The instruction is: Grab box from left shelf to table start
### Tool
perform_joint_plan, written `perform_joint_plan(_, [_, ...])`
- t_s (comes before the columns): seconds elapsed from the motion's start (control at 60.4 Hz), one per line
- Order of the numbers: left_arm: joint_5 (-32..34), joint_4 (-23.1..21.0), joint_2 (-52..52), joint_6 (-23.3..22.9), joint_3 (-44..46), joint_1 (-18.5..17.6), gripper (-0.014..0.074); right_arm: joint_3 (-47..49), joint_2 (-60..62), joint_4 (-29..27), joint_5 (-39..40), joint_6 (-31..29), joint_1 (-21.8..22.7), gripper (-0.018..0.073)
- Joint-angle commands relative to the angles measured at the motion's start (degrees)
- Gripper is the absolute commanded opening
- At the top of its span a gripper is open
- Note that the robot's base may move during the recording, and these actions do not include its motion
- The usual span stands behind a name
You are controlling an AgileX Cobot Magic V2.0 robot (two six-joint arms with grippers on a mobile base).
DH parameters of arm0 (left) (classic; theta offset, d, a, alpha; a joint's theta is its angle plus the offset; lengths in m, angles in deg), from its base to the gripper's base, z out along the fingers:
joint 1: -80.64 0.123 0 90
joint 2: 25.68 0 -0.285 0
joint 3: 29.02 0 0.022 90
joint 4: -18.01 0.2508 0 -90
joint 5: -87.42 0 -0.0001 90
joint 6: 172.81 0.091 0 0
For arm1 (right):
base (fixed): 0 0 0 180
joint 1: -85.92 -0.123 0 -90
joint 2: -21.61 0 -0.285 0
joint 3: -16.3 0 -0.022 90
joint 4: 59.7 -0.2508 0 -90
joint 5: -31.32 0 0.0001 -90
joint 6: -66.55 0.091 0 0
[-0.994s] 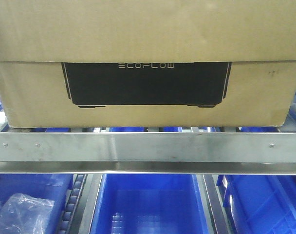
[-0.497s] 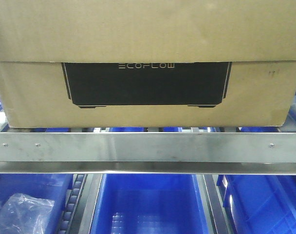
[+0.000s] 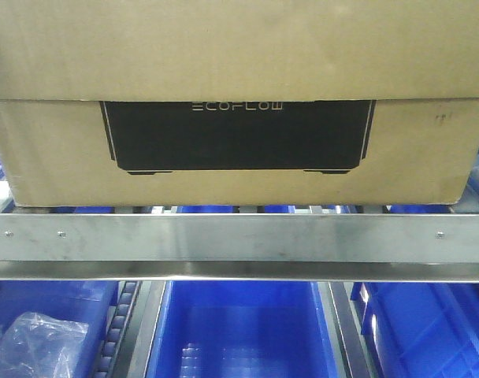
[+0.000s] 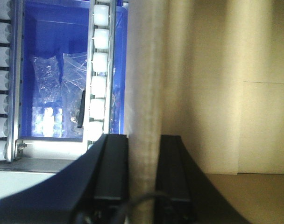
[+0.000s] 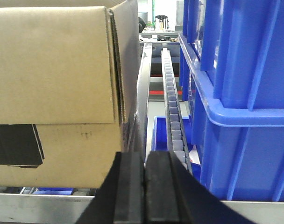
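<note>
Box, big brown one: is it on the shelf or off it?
On the shelf. The box rests right behind its silver front rail, above the blue bins.

L tool (image 4: 144,140) – fingers clamped on box (image 4: 216,93) edge | R tool (image 5: 145,156) – fingers together

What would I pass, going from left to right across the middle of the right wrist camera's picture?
Brown cardboard box → grey metal rail → roller track → stacked blue bins.
</note>
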Motion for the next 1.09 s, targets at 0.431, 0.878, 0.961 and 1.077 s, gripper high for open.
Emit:
perform_joint_plan(0.431, [1.2,-1.8,2.5,-0.4,1.9,-0.2,-0.0085,24.4,-15.3,-1.0,-24.9,-0.9,0.3,0.0018])
perform_joint_plan(0.878, [1.2,-2.0,2.5,-0.4,1.9,-0.2,-0.0085,42.1,-29.1,-2.6,-34.3,-0.6,-0.5,0.0018])
perform_joint_plan(0.961, [1.2,-2.0,2.5,-0.4,1.9,-0.2,-0.0085,47.5,-34.1,-2.1,-37.1,-0.6,-0.8,0.0020])
perform_joint_plan(1.077, [1.2,-2.0,2.5,-0.4,1.9,-0.2,-0.0085,54.5,-41.4,-0.9,-40.3,-0.4,-1.1,0.0087])
